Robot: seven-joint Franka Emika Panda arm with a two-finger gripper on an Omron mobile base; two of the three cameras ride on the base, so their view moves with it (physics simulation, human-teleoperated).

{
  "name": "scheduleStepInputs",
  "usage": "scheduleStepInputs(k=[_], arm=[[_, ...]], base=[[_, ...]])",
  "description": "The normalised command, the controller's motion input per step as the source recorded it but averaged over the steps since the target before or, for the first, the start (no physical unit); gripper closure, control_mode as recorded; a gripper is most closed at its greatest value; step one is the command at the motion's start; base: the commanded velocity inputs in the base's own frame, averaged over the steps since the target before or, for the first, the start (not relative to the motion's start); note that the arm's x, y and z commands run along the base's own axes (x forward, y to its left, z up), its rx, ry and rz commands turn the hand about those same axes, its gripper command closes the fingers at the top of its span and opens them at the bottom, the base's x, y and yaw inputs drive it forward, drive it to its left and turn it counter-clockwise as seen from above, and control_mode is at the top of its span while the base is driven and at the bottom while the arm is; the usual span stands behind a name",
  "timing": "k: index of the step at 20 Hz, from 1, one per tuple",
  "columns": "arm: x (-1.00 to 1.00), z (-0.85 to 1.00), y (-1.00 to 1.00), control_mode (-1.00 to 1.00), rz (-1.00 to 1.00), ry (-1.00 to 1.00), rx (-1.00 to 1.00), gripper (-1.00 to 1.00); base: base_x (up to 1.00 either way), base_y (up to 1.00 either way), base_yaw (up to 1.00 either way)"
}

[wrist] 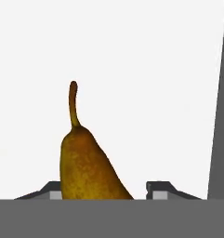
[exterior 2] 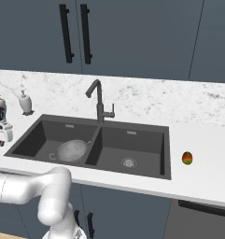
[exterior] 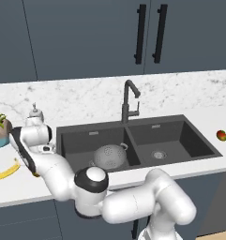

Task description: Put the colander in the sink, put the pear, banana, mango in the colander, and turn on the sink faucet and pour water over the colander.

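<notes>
On the white marble counter [exterior: 20,185], the tool's [wrist: 104,189] dark fingertips flank a speckled brown, tapering pear [wrist: 88,167]; grip unclear.

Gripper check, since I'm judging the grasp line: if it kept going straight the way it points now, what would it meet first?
The pear, which sits between the fingers of the gripper in the hand view. Behind it lies bare white counter. Contact is unclear, since depth is hard to judge.

No words, labels or numbers can be read anywhere here. The cupboards [exterior: 86,37] carry none. The soap bottle [exterior 2: 25,101] is blank too.
</notes>
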Motion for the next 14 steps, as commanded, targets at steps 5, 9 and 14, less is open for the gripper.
scheduleStepInputs(k=[5,9,14], arm=[[0.00,0.29,-0.75,-1.00,-0.06,-0.04,0.00,1.00],[0.00,0.38,-0.77,-1.00,-0.03,0.00,0.00,1.00],[0.00,0.31,-0.76,-1.00,0.00,-0.10,-0.03,1.00]], base=[[0.00,0.00,0.00],[0.00,0.00,0.00],[0.00,0.00,0.00]])
